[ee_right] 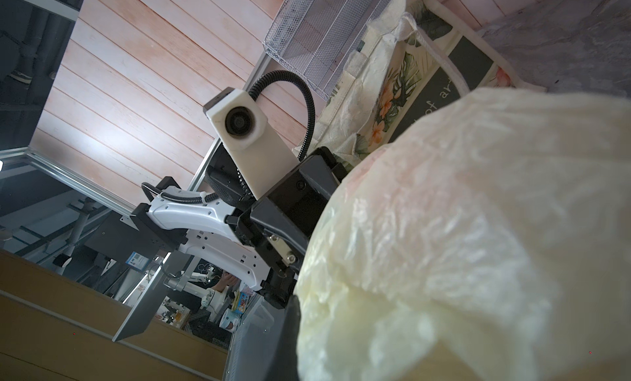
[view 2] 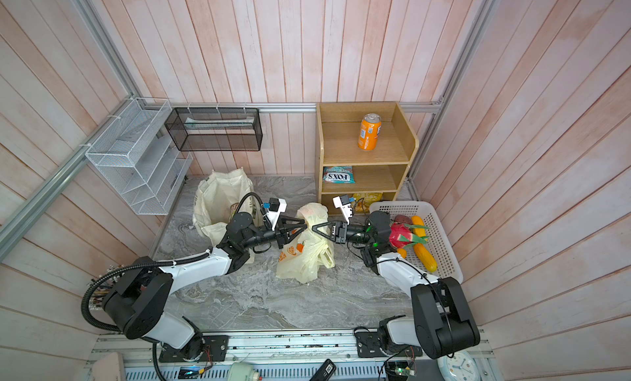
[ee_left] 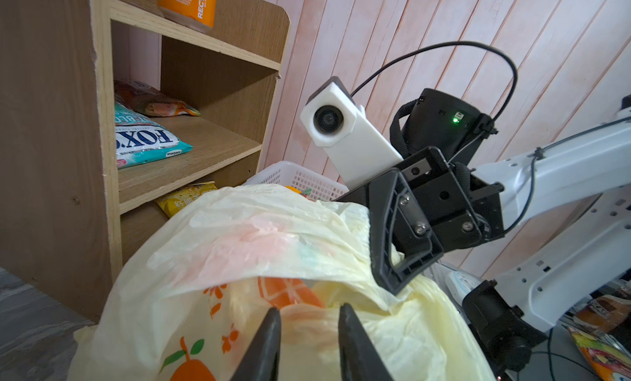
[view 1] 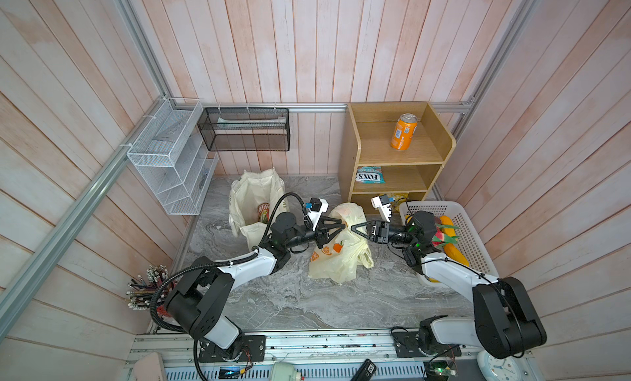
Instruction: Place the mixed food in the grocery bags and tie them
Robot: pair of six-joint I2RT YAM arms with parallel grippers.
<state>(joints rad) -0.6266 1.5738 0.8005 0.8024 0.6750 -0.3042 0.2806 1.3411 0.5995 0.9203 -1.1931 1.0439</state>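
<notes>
The plastic carrier point(view 1: 336, 259) stands upright on the marble table point(view 1: 290, 304), midway between the two arms and just in front of the foot of the wooden shelf point(view 1: 375, 147). The bunched, crumpled end stands highest, and the flatter end is below it. The printed oranges face to the left, and one loop handle point(view 1: 367, 259) hangs slack on its right flank.

The canvas tote point(view 1: 252, 191) stands upright with its mouth open, just left of the carrier and behind the left arm's wrist. A red item point(view 1: 263, 213) stands inside it. The toy fruits point(view 1: 454, 254) lie in the white basket point(view 1: 474, 239) on the right, partly under the right arm.

Both arms reach in from the front corners. Their upper links slant inward and their wrists are bent, so the grippers lie nearly level and point at each other, almost tip to tip, over the raised end of the carrier. The left gripper point(ee_left: 307, 311) has its fingers a little apart with a bulge of film in the gap. I cannot tell from the left wrist view whether they clamp it. The right gripper point(view 1: 352, 227) has its jaws together, and they appear to pinch a fold at the top of the carrier. In the right wrist view the film rises right over the fingers and fills most of the frame.
</notes>
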